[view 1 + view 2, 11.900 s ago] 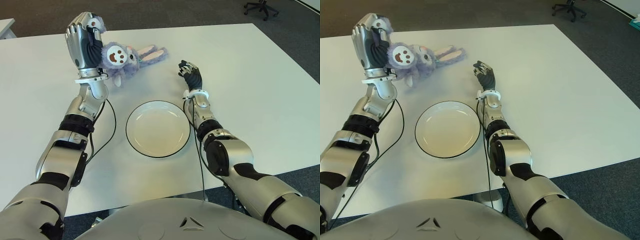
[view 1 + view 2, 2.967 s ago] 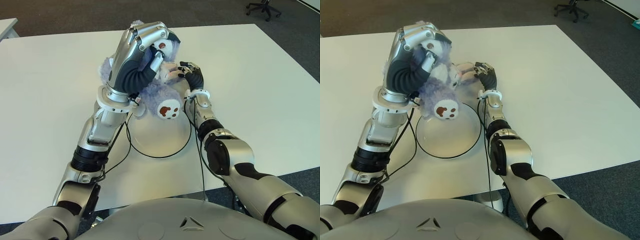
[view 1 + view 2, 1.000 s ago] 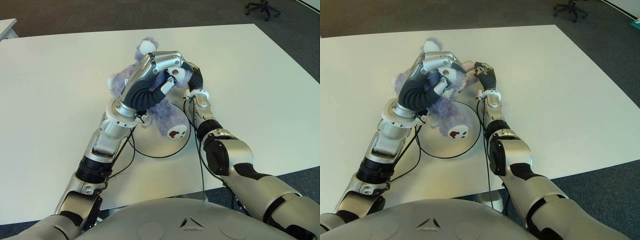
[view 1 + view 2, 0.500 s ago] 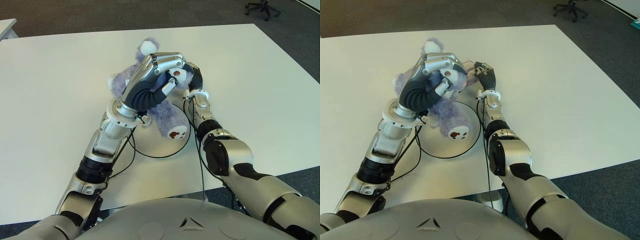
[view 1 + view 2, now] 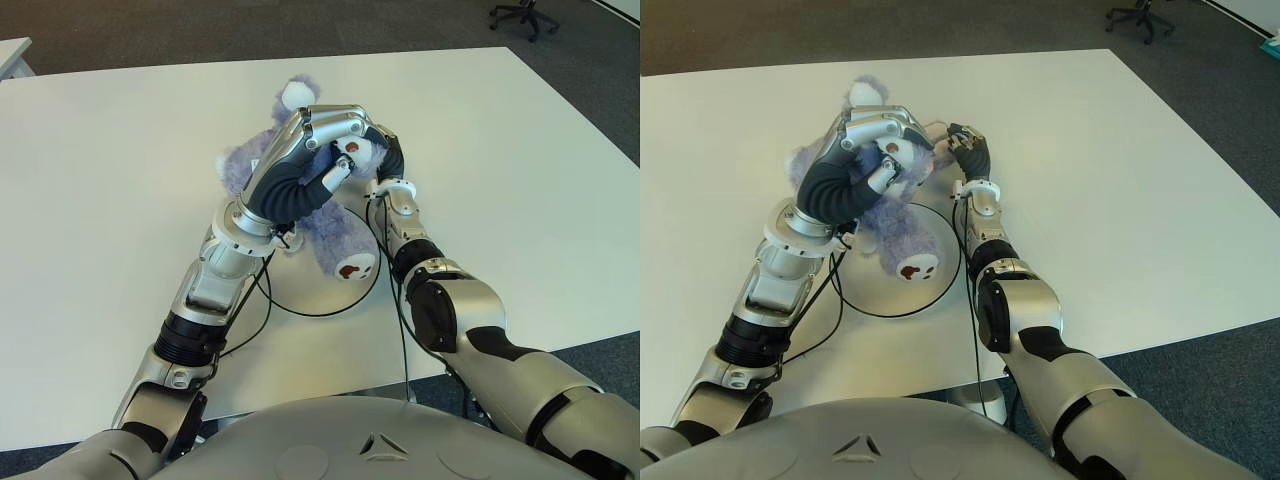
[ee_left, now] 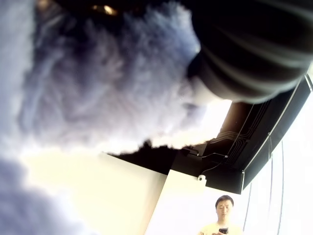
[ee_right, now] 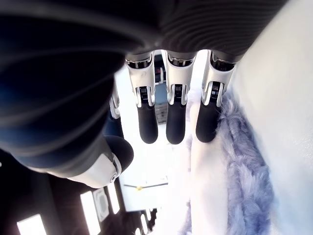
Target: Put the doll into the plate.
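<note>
Left hand [image 5: 310, 160] clamped on the purple doll [image 5: 335, 235], centre frame, over the plate [image 5: 300, 300].
Right hand [image 5: 968, 148] beside it — its wrist view alone shows relaxed, empty fingers [image 7: 175, 115]; doll's long axis runs upper-left to lower-right.

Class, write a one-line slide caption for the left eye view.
Left hand grips the purple doll over the plate; right hand beside it.

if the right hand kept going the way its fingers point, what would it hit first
Probably the doll. The right hand, open, points away from the robot, and the doll's fur, held by the left hand, shows just past its fingertips in the wrist view. Depth between them is unclear.
</note>
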You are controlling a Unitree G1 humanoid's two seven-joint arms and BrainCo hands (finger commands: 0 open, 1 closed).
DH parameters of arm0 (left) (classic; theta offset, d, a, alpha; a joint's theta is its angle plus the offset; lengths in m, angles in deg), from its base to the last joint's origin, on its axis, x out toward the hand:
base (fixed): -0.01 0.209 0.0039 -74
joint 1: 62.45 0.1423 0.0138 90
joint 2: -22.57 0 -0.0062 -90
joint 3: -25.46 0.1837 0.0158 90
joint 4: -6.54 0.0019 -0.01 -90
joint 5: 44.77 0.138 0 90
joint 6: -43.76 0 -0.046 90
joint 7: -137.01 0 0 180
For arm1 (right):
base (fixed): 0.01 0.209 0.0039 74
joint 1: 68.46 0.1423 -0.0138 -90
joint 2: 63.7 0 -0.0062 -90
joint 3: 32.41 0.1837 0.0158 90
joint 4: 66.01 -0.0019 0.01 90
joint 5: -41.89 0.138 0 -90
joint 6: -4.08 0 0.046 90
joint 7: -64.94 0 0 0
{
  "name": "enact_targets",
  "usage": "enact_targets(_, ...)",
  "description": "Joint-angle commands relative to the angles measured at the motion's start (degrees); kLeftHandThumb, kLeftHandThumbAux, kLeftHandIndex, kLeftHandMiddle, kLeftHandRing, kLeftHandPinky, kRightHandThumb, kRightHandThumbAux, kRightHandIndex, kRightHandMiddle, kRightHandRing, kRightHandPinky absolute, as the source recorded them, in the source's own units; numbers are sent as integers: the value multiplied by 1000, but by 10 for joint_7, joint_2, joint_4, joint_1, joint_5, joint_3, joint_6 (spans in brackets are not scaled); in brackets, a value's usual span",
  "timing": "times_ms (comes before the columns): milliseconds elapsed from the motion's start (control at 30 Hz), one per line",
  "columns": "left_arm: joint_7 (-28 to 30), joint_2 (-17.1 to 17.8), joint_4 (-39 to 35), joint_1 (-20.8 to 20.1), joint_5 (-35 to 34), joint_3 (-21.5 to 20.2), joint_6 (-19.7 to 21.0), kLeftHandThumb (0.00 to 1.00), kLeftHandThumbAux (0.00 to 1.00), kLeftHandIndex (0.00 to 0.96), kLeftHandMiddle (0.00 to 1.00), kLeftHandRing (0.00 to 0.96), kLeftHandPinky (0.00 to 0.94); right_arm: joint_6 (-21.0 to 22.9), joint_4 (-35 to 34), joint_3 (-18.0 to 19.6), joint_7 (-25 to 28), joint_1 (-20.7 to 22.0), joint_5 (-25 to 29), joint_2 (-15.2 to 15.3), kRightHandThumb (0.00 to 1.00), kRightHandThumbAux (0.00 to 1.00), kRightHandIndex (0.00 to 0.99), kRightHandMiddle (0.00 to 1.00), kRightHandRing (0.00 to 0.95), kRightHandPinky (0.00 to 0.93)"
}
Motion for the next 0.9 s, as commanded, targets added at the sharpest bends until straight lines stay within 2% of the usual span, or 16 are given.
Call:
enact_targets(33, -3, -11, 28, 3, -2, 6, -15, 852, 667, 403, 521, 709, 660, 47, 46, 4, -9, -83, 5, -18, 701, 735, 399, 225, 211, 249)
enact_targets(333, 7, -21, 41, 5, -17, 9, -29, 852, 667, 403, 519, 709, 653, 52, 44, 16, -8, -79, 18, -23, 706, 735, 399, 215, 206, 243)
enact_targets(667, 28, -20, 26, 20, -38, 27, 1, 852, 667, 403, 520, 713, 649, 53, 42, 16, -12, -79, 17, -26, 706, 737, 398, 187, 176, 210)
enact_targets(900, 23, -30, 25, 25, -42, 29, 3, 853, 667, 402, 521, 726, 675, 52, 40, 12, -13, -80, 14, -26, 706, 737, 398, 170, 162, 209)
